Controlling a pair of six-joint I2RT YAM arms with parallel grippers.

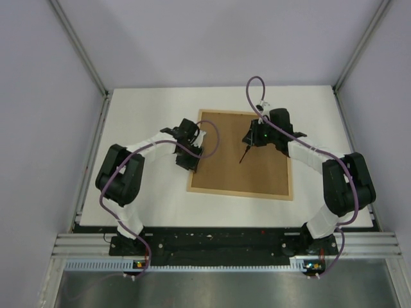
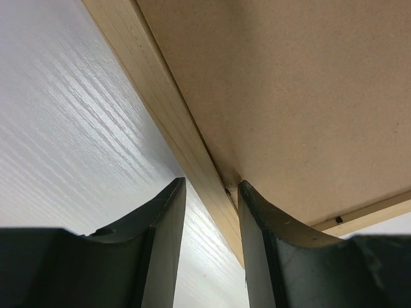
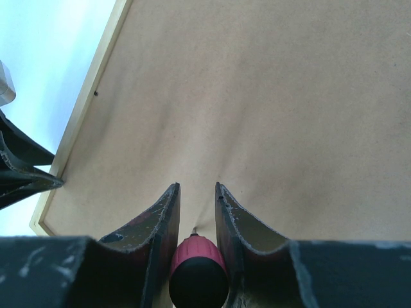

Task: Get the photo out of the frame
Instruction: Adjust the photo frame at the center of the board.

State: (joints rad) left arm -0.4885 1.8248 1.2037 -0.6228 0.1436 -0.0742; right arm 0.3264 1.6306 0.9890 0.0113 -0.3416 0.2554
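The frame (image 1: pixel 241 194) lies face down on the white table, its pale wooden rim (image 2: pixel 167 109) around a brown backing board (image 1: pixel 257 173). The photo is hidden under that board. My left gripper (image 1: pixel 194 153) is at the frame's left edge, open, its jaws straddling the rim (image 2: pixel 212 183); the right finger (image 2: pixel 270 231) rests against the rim's inner side and the left finger stands apart over the table. My right gripper (image 1: pixel 252 138) hovers over the board (image 3: pixel 257 96), shut on a red-and-black screwdriver (image 3: pixel 198 269) that points down at the board.
The white table (image 2: pixel 64 128) surrounds the frame on all sides. The left gripper's fingers (image 3: pixel 19 173) show at the left edge of the right wrist view, next to the rim (image 3: pixel 96 77). Grey walls and metal posts enclose the table.
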